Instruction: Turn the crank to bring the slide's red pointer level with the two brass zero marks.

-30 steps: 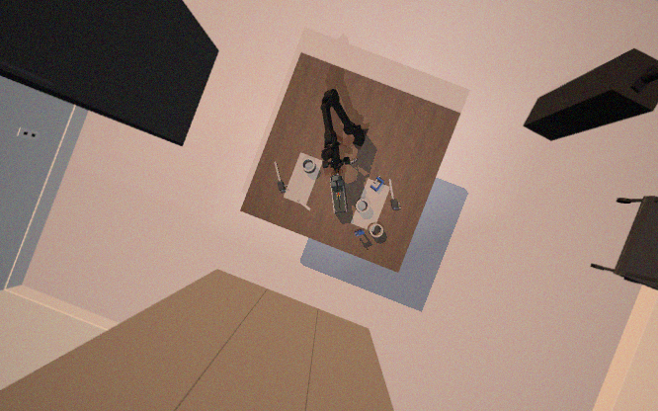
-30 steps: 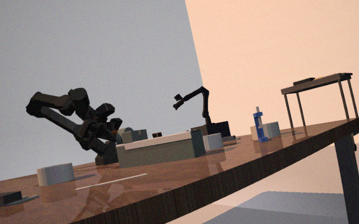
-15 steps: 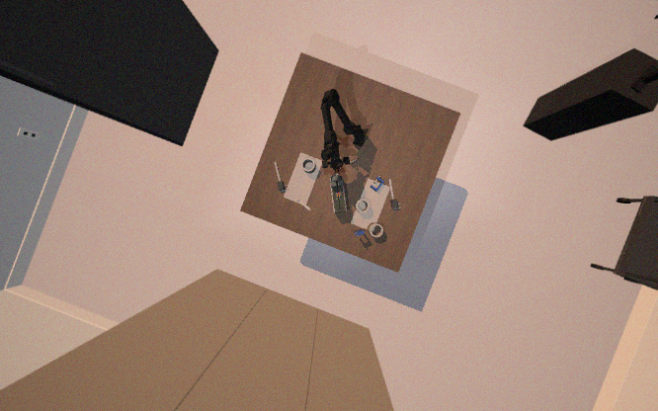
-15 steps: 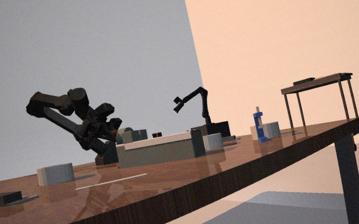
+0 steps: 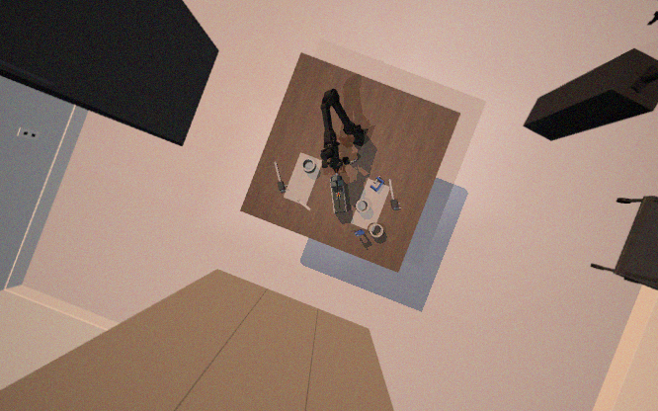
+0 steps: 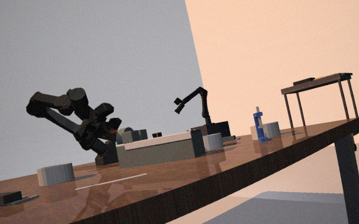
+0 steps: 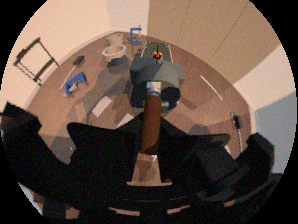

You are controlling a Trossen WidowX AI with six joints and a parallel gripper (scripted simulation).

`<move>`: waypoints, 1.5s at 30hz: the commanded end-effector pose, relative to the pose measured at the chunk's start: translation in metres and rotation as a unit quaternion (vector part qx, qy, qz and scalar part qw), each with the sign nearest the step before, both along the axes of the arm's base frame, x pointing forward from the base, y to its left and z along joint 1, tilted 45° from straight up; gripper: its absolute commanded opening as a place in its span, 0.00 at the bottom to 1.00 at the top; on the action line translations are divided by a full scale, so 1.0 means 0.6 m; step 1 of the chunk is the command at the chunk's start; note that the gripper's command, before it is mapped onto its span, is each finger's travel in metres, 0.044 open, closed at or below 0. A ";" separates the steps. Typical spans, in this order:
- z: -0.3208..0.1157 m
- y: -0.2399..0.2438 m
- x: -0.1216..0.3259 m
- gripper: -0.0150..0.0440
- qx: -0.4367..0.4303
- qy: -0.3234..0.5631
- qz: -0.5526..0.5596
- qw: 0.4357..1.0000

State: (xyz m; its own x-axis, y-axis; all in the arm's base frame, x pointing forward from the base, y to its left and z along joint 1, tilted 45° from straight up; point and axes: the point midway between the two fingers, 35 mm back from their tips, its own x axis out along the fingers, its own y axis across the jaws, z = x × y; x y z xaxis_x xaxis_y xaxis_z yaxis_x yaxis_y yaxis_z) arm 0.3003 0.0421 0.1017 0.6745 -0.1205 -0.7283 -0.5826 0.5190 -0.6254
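The grey-green machine (image 5: 340, 205) (image 6: 158, 153) (image 7: 171, 73) stands on the table in front of the arm. Its brown crank handle (image 7: 151, 122) points back toward the wrist camera. My gripper (image 5: 336, 169) (image 7: 149, 115) is shut on the handle, with one dark finger on each side of it; in the exterior view the arm hides most of the grip. The slide's small red and orange pointer (image 5: 338, 195) (image 7: 157, 55) shows on top of the machine, around the middle of its length in the top view. The brass zero marks are too small to tell, so whether the pointer is level with them cannot be seen.
A white cup (image 5: 308, 165) (image 6: 55, 174) stands on a pale sheet to one side. On the other side are another cup (image 5: 362, 205), a blue clamp (image 5: 377, 178) (image 6: 260, 126) and a round container (image 5: 375, 230). A second blue clamp (image 5: 360, 232) lies near the table's edge.
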 end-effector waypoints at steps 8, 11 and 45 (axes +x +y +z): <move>0.014 -0.007 0.009 0.25 -0.002 -0.012 -0.006 1.000; 0.014 -0.008 0.010 0.25 -0.002 -0.012 -0.006 1.000; 0.017 -0.042 0.033 0.25 -0.003 -0.012 -0.006 1.000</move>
